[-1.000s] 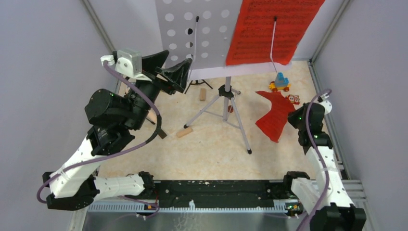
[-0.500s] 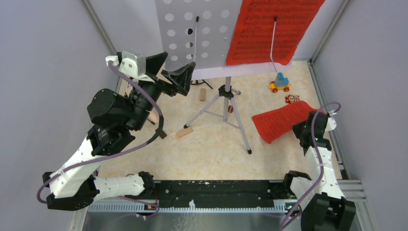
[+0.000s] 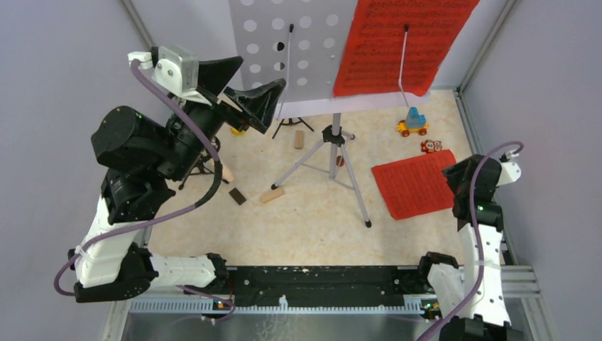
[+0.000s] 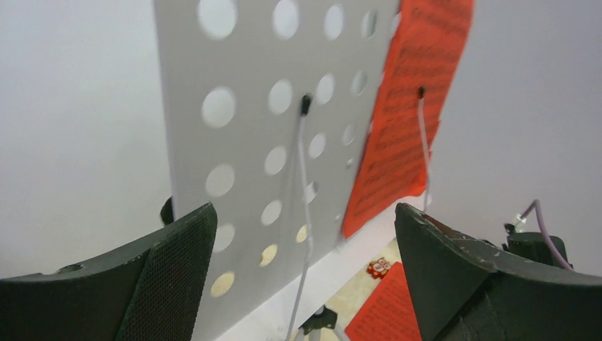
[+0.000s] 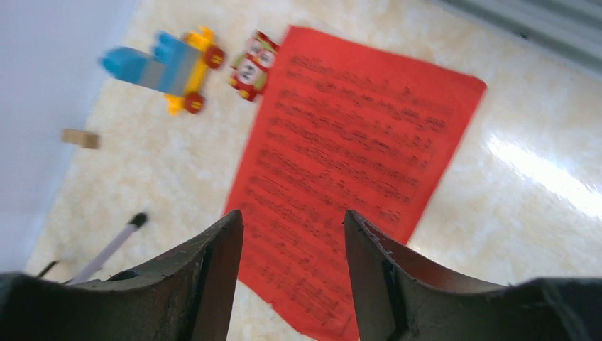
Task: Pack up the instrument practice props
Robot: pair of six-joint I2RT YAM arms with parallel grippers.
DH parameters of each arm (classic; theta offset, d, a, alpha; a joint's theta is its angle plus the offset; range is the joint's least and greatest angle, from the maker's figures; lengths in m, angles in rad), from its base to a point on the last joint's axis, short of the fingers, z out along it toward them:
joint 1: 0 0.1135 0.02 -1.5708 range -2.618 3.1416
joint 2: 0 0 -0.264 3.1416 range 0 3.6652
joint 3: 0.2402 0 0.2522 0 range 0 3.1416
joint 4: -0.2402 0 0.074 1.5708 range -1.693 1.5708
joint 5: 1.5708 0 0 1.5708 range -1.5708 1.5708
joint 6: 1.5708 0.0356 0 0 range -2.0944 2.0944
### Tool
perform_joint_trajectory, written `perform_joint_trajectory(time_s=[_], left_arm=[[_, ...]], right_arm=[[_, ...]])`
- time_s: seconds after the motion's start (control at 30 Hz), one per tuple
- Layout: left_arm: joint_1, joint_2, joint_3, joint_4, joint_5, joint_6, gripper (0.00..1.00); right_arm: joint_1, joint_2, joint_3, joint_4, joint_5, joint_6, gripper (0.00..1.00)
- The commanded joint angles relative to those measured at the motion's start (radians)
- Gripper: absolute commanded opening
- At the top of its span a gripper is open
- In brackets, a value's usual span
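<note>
The white perforated music desk (image 3: pixel 291 50) stands on silver tripod legs (image 3: pixel 334 160) at the back. One red sheet-music page (image 3: pixel 397 42) is still clipped to the desk. A second red page (image 3: pixel 415 183) lies flat on the floor at the right. My right gripper (image 5: pixel 292 220) hovers open above the right edge of that page (image 5: pixel 348 163), holding nothing. My left gripper (image 3: pixel 245 89) is raised and wide open just left of the desk's lower corner. The desk (image 4: pixel 241 142) and its red page (image 4: pixel 412 121) show between its fingers, untouched. A small black tripod (image 3: pixel 287 124) stands behind the desk.
A toy car and a red owl toy sit near the back right wall. Tan wooden blocks (image 3: pixel 272 195) (image 3: pixel 299 138) and a small dark piece (image 3: pixel 238 195) lie left of the tripod legs. Grey walls close in both sides.
My right gripper opened and let go of the red page, which now lies flat; that arm drew back to the right. My left arm rose, its jaws widening.
</note>
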Motion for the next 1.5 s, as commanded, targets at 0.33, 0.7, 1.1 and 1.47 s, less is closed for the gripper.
perform_joint_trajectory(time_s=[0.33, 0.7, 1.1, 1.47], left_arm=[[-0.001, 0.229, 0.3, -0.187, 0.454, -0.034, 0.98], [0.0, 0.218, 0.123, 0.129, 0.606, 0.138, 0.98], [-0.001, 0.268, 0.103, 0.454, 0.598, 0.288, 0.98], [-0.001, 0.486, 0.404, 0.423, 0.535, 0.375, 0.98]], right_arm=[[-0.01, -0.114, 0.292, 0.311, -0.753, -0.188, 0.5], [0.001, -0.108, 0.52, 0.373, -0.851, -0.211, 0.53], [0.176, -0.104, 0.712, 0.317, -1.052, -0.456, 0.61], [0.254, -0.109, 0.676, 0.281, -1.043, -0.572, 0.61]])
